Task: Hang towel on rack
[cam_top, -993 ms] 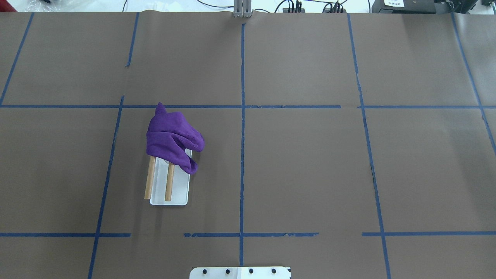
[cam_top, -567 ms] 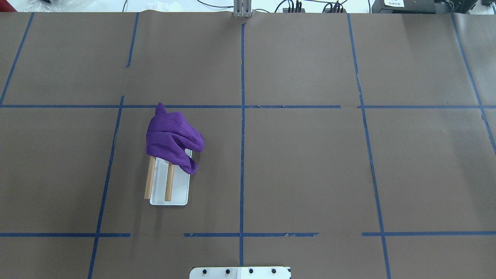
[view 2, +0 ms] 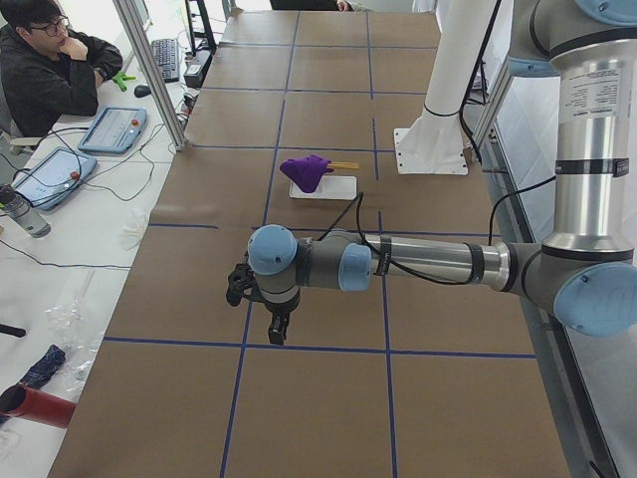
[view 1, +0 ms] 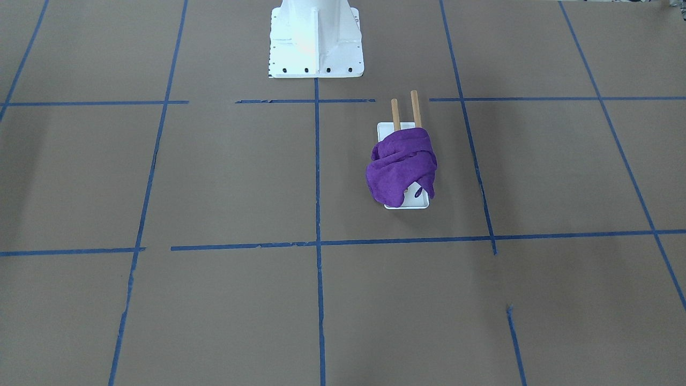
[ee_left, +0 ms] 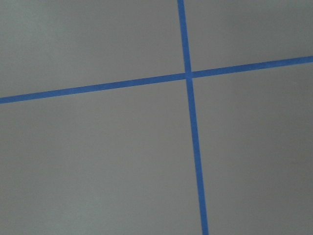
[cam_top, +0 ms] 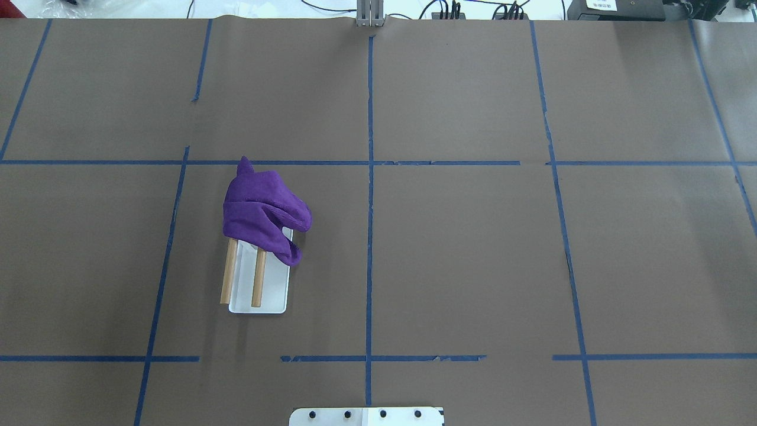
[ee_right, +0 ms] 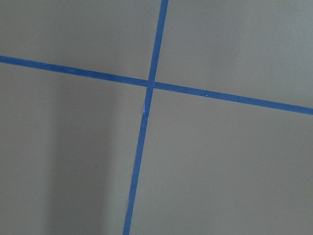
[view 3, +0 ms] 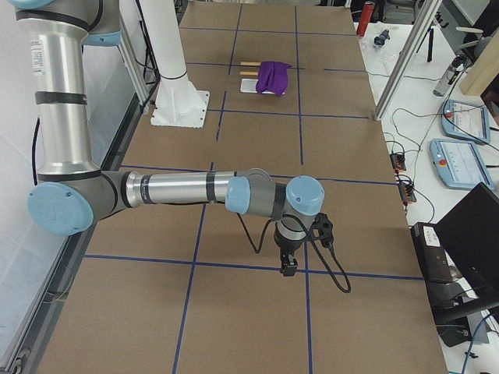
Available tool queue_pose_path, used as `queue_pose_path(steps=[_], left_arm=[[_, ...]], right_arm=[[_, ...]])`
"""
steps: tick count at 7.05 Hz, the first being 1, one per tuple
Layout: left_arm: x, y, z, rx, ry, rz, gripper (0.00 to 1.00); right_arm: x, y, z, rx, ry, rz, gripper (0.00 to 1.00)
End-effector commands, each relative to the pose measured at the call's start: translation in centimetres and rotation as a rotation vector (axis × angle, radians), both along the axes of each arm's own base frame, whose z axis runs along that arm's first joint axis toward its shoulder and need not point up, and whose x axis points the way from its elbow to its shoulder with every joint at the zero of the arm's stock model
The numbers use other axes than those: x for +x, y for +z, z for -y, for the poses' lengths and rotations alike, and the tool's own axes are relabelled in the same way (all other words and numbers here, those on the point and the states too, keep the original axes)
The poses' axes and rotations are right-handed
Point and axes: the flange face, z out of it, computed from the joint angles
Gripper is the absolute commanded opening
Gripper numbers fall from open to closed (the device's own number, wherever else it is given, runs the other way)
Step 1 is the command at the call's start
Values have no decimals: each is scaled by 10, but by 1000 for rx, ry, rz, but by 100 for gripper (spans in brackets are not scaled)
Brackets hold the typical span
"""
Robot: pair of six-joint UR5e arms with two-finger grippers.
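The purple towel [cam_top: 260, 213] is bunched over the far ends of the rack's two wooden dowels [cam_top: 258, 278], above the rack's white base [cam_top: 273, 290] on the left half of the table. It shows the same way in the front view [view 1: 401, 163], the left view [view 2: 306, 170] and the right view [view 3: 273, 75]. My left gripper [view 2: 277, 334] shows only in the left view, pointing down over the table far from the rack. My right gripper [view 3: 288, 267] shows only in the right view, likewise far off. I cannot tell whether either is open or shut. Neither holds the towel.
The white bolted pedestal [view 1: 315, 40] stands at the robot's edge of the table. Blue tape lines [cam_top: 370, 177] cross the brown table cover. Both wrist views show only tape crossings. A person [view 2: 45, 70] sits at a desk beyond the table's far side.
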Motion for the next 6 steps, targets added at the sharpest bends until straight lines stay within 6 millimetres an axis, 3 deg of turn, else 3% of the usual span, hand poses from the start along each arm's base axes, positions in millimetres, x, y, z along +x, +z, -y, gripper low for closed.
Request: queue_pose_path(steps=[1,6], left_arm=[[-6,-2,1,14,-9,80,100],[-6,-8,3,31,-7,83,100]], right_arm=[[0,-2,1,4,0,0,100],[0,-1,0,23,2,-1,100]])
